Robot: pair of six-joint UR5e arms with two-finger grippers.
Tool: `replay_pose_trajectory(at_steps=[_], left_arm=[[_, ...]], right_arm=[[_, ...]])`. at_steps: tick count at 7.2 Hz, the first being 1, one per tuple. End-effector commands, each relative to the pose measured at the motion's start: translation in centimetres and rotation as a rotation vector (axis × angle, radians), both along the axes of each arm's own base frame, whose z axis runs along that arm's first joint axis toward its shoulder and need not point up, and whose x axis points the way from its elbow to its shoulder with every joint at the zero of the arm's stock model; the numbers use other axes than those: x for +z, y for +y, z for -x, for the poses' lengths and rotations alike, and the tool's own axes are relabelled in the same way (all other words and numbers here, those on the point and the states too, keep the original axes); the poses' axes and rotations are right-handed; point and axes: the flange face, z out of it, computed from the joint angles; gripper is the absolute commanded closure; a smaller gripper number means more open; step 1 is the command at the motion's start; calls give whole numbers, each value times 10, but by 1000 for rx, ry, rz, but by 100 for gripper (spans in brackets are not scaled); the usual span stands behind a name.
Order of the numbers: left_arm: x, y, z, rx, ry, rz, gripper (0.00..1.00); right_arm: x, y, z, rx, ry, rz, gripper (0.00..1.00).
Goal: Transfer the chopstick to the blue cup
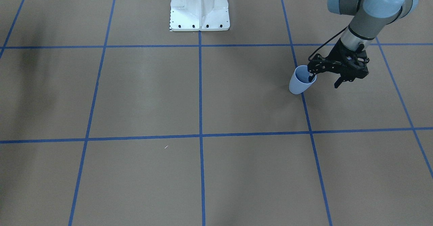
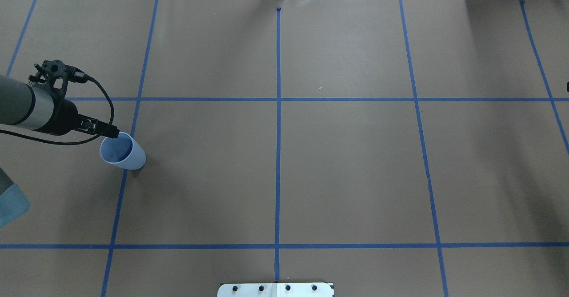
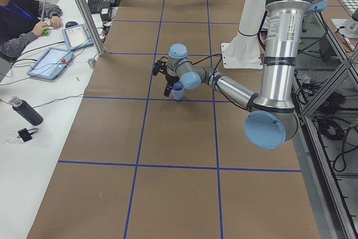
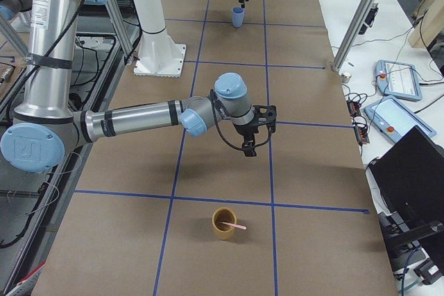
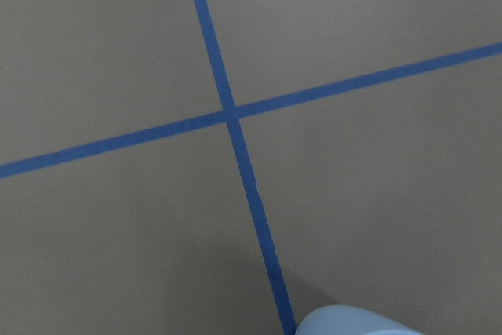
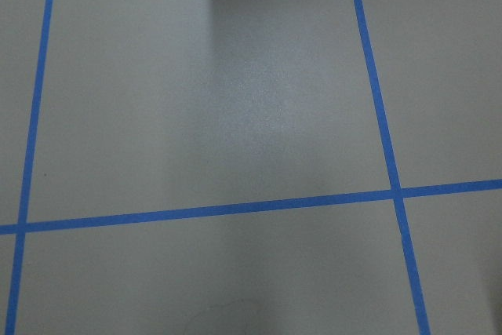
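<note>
The blue cup (image 1: 300,82) stands upright on the brown table, on a blue tape line; it also shows in the overhead view (image 2: 121,152). My left gripper (image 1: 323,81) is open just above its rim, one fingertip (image 1: 310,78) over the cup's mouth and the other out beside it. The cup's rim (image 5: 354,322) shows at the bottom of the left wrist view. The pale pink chopstick (image 4: 235,226) leans in a tan cup (image 4: 223,224) at the table's other end. My right gripper (image 4: 250,138) hovers over the table between the two cups. I cannot tell whether it is open or shut.
The white robot base (image 1: 199,9) stands at the table's robot side. An operator (image 3: 19,20) sits at a side desk with tablets (image 3: 51,62). A metal post (image 3: 84,12) stands at the table edge. Blue tape lines grid the table.
</note>
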Motion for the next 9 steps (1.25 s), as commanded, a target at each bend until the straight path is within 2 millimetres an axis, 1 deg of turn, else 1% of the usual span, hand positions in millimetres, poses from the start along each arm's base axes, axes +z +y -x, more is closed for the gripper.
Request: replay_pose_trajectory(at_steps=[1, 2, 3, 4, 5, 6, 7, 8, 9], left_arm=[[5, 11, -15, 34, -11, -2, 15], [5, 17, -24, 42, -21, -17, 73], [6, 23, -33, 61, -24, -19, 100], [4, 25, -36, 63, -24, -29, 100], [-4, 26, -34, 65, -12, -41, 100], [-23, 29, -24, 62, 20, -56, 100], [-45, 35, -18, 80, 62, -68, 100], [-60, 33, -23, 82, 89, -73, 100], [-88, 22, -37, 71, 102, -62, 100]], right_arm=[[1, 0, 0, 1, 0, 2, 0], [2, 0, 0, 0, 1, 4, 0], [2, 0, 0, 0, 1, 4, 0], [3, 0, 0, 0, 2, 5, 0], [4, 0, 0, 0, 2, 5, 0], [4, 0, 0, 0, 2, 5, 0], [3, 0, 0, 0, 1, 4, 0], [3, 0, 0, 0, 1, 4, 0], [3, 0, 0, 0, 1, 4, 0]])
